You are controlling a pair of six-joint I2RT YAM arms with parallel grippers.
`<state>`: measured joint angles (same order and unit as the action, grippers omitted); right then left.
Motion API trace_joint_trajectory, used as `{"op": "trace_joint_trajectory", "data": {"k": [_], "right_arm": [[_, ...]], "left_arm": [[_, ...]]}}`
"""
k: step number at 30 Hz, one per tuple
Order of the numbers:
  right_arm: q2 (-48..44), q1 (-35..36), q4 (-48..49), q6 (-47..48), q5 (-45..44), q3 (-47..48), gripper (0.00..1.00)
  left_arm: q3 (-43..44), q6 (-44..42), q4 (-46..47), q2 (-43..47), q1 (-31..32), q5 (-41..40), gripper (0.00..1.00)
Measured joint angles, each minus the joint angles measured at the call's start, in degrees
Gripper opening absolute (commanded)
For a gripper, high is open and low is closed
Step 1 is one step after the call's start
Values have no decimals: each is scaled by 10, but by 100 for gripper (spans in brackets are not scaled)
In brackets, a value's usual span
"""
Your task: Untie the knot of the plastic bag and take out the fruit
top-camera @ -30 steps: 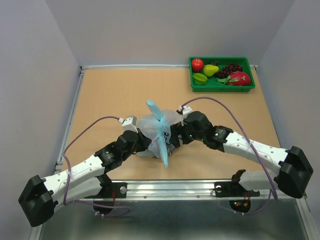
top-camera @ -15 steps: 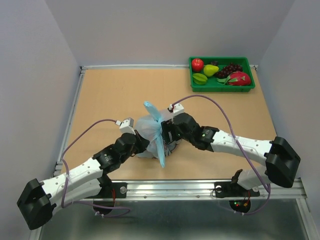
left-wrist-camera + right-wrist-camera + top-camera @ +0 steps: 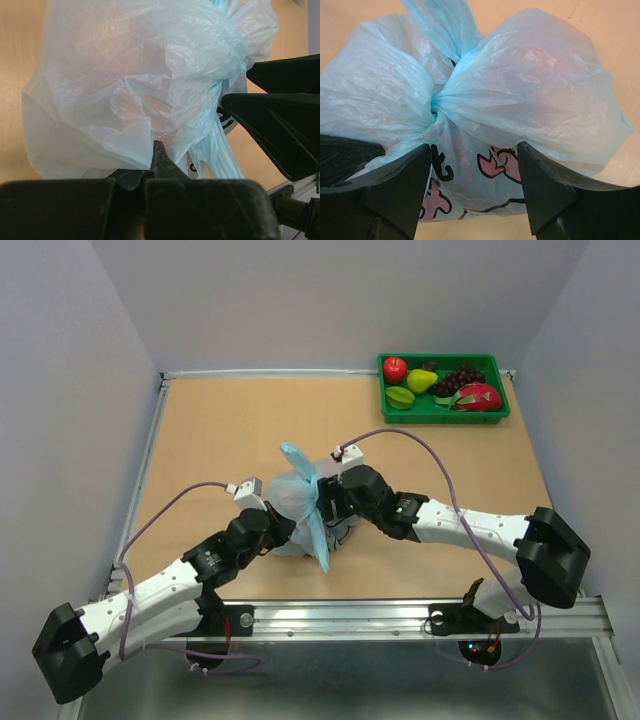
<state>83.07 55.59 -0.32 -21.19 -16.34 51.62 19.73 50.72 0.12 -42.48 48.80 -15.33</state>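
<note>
The light blue plastic bag (image 3: 296,498) sits at the table's middle, tied. The knot (image 3: 437,107) is a tight twist. One tail points up to the far side (image 3: 296,457) and one hangs toward the near edge (image 3: 318,540). My left gripper (image 3: 152,146) is shut, pinching a fold of the bag's left side (image 3: 125,100). My right gripper (image 3: 472,150) is open, its fingers (image 3: 545,185) straddling the bag's printed side just below the knot. It also shows in the left wrist view (image 3: 280,135). The fruit inside shows only as a faint reddish tint.
A green tray (image 3: 443,416) at the far right corner holds a red apple, pear, grapes, star fruit and dragon fruit. White rails edge the table at the left and far sides. A metal rail (image 3: 400,615) runs along the near edge.
My right gripper has moved left, up against the bag and around it. The bag and its tails have shifted slightly left. My left gripper has kept its hold.
</note>
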Motion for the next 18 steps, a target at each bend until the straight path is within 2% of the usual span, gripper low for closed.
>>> {"op": "trace_joint_trajectory", "data": {"k": [6,9,10,12,13,15,16,18], "right_arm": [[9,0,25,-3,19,0,71],[14,0,31,-3,17,0,57],[17,0,35,-3,16,0,45],[19,0,35,-5,9,-1,33],[19,0,40,-3,3,-3,21],[18,0,46,-2,-10,-12,12],[15,1,49,-1,-18,-21,2],[2,0,51,-2,-35,-45,1]], "left_arm": [[-10,9,-4,3,0,-3,0],[-10,12,-5,4,0,-6,0],[-10,14,-5,5,0,-8,0],[-13,19,-5,10,0,-12,0],[-14,22,-5,13,0,-15,0],[-14,28,-12,21,0,-22,0],[-14,32,-14,26,0,-25,0],[-14,38,-17,37,0,-35,0]]}}
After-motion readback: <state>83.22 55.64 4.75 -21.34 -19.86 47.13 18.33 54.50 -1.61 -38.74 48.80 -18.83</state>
